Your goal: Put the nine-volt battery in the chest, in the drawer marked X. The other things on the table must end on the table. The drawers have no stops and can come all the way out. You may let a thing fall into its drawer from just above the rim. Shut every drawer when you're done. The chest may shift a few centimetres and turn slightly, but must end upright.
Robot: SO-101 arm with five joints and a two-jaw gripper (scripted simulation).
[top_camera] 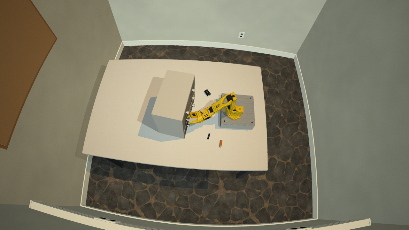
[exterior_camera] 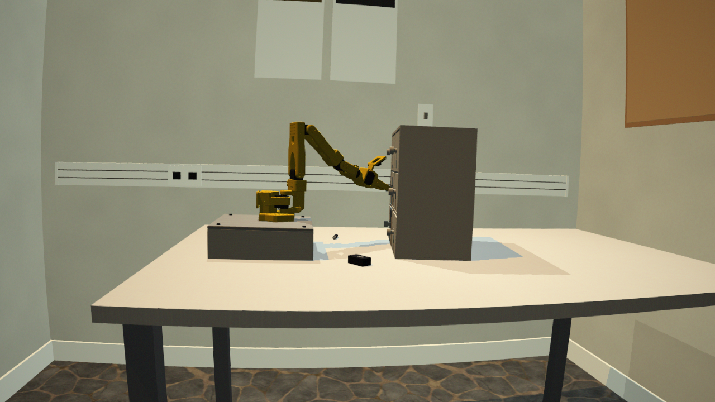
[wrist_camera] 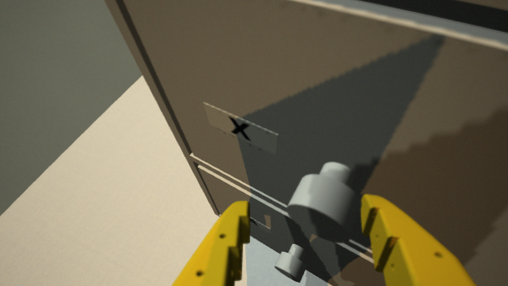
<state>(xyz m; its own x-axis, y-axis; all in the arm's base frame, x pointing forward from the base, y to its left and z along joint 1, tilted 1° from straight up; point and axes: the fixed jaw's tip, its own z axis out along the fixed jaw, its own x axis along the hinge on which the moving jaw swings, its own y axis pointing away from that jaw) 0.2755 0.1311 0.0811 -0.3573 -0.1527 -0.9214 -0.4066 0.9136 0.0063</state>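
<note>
The nine-volt battery, a small black block, lies on the table in front of the chest. The chest stands upright. My gripper is at the chest's front, partly open, with one finger on either side of a round grey knob. A gap shows between each finger and the knob in the wrist view. The drawer front with this knob bears the X label. A dark gap shows above that front; I cannot tell how far the drawer stands out.
A thin black thing and an orange cylinder lie on the table to one side of the arm. Another knob shows below the X drawer's. The arm stands on a grey base block facing the chest.
</note>
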